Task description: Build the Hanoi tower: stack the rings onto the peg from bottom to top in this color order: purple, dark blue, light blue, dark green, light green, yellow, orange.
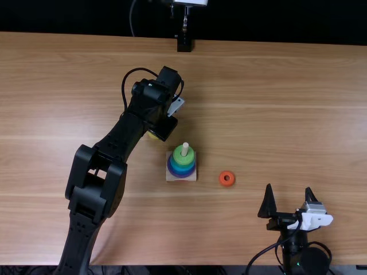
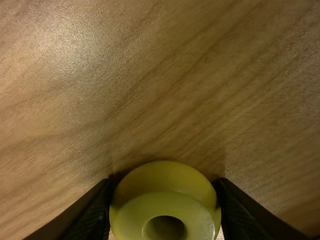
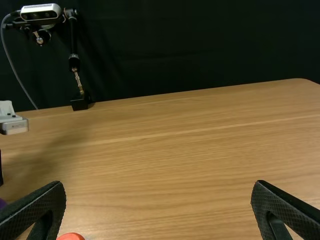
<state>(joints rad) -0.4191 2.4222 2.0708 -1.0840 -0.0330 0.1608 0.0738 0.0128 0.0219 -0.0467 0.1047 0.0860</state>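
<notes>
Near the peg (image 1: pixel 184 149), orange ring (image 1: pixel 221 179); left hand (image 1: pixel 163 127) pinches yellow ring (image 2: pixel 135 215), right hand (image 1: pixel 289 187) spread.

3 views: top high, L wrist close, both down; R fwd.

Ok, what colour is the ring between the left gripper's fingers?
The ring is yellow; left wrist view shows best.
</notes>
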